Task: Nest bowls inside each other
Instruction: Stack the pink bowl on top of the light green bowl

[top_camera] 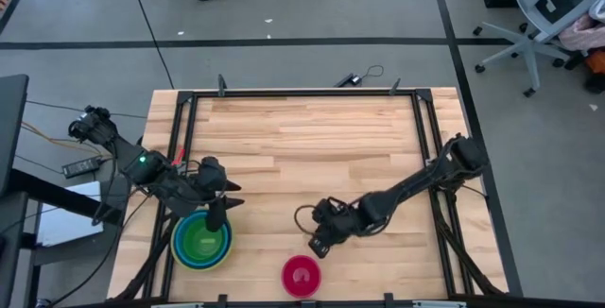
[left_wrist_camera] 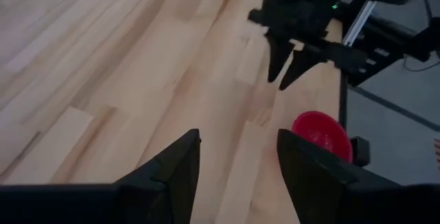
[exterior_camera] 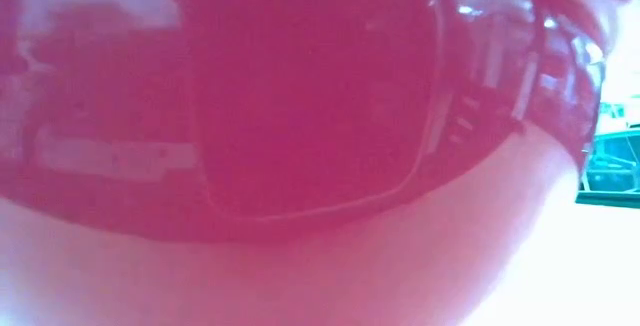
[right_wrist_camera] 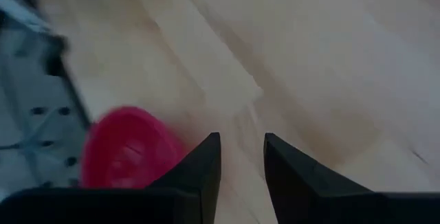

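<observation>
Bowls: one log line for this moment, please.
stack: green and blue bowls nested, near left edge | pink bowl: alone, front edge | left gripper: open, over bare table | right gripper: open, empty, beside pink bowl

We list: left claw (left_wrist_camera: 237,165), fingers apart, nothing between them, above the wooden table (left_wrist_camera: 103,66); the pink bowl (left_wrist_camera: 323,135) near the table's edge; right claw (left_wrist_camera: 289,62) farther off, pointing down, empty.
</observation>
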Robot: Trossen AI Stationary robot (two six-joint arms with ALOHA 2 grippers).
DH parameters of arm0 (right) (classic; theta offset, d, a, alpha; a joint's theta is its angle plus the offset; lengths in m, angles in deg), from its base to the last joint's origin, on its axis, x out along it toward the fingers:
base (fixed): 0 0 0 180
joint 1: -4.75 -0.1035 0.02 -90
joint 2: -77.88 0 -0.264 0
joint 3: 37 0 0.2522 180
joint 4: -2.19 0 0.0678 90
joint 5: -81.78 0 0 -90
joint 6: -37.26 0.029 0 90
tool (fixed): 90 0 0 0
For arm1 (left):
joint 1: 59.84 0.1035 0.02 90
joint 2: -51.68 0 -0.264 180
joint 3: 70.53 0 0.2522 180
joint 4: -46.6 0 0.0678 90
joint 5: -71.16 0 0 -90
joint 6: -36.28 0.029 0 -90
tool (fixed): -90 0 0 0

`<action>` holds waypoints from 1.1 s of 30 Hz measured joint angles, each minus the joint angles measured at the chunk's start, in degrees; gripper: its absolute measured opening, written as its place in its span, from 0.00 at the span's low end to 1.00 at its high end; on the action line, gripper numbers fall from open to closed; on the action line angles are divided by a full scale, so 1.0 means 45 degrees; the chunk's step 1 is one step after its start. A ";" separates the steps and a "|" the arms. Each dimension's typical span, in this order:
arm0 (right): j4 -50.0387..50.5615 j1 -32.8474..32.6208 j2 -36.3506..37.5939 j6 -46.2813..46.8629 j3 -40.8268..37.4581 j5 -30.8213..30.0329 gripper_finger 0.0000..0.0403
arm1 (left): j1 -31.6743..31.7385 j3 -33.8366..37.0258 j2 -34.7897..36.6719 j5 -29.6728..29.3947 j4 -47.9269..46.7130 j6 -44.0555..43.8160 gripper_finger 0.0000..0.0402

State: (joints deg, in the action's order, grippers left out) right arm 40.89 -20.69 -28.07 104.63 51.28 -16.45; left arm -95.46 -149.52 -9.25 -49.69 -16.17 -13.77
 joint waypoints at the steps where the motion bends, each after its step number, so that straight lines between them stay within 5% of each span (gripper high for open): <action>1: 0.0323 -0.0202 -0.0082 0.0328 0.0106 -0.0142 0.29 | 0.0000 0.0000 -0.0133 0.0004 0.0001 -0.0004 0.48; 12: 0.1874 -0.1681 -0.0184 0.2366 0.0302 -0.0576 0.29 | 0.0044 0.0010 -0.2270 0.0004 0.0930 -0.0071 0.48; 21: 0.0104 -0.1835 -0.0184 0.0230 0.0312 -0.0056 0.29 | -0.0101 0.0010 -0.3377 0.0001 0.1898 -0.0255 0.48; 33: -0.0899 -0.1334 -0.0356 -0.0509 0.0312 -0.1837 0.37 | -0.1175 0.0010 -0.5166 0.0346 0.2456 -0.1749 0.48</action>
State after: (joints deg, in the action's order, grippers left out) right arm 36.84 -26.70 -29.68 102.33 52.68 -24.72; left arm -100.74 -149.48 -32.49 -48.13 -5.12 -21.64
